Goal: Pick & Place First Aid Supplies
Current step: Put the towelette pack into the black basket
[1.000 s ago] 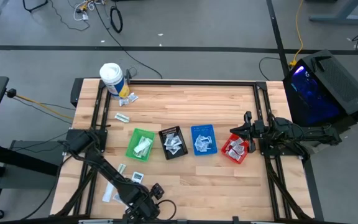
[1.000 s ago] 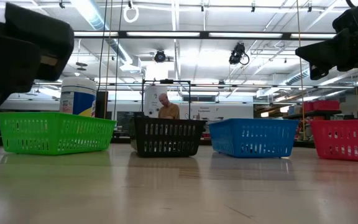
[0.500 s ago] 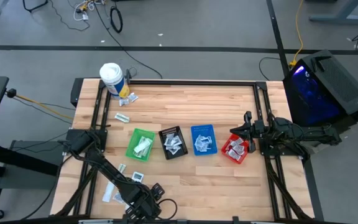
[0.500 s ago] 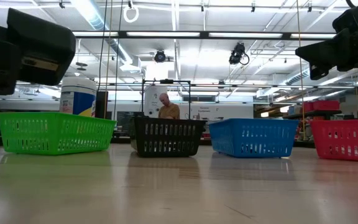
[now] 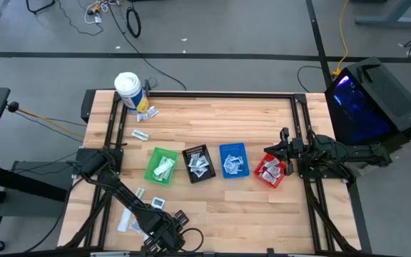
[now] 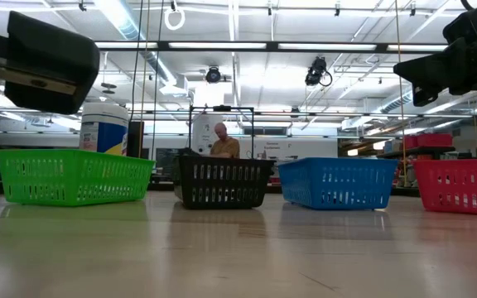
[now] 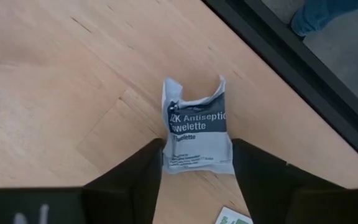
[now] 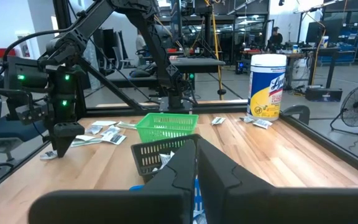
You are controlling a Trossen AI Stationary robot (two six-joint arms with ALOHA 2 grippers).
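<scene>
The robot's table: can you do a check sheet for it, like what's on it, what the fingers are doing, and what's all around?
Surface: wooden table, dark rails along the edges.
Job's things: antiseptic towelette sachet between the left gripper fingers; more sachets in four bins and loose near the tub.
Clutter: white tub at the far left corner.
Grippers: left low at the near edge, fingers either side of the sachet; right gripper shut above the red bin.
Cables: on the floor beyond the table.
Surroundings: a person far behind.

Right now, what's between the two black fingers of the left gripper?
In the left wrist view, a white antiseptic towelette sachet lies on the wooden table between the left gripper's two fingers, its lower edge set between them.
</scene>
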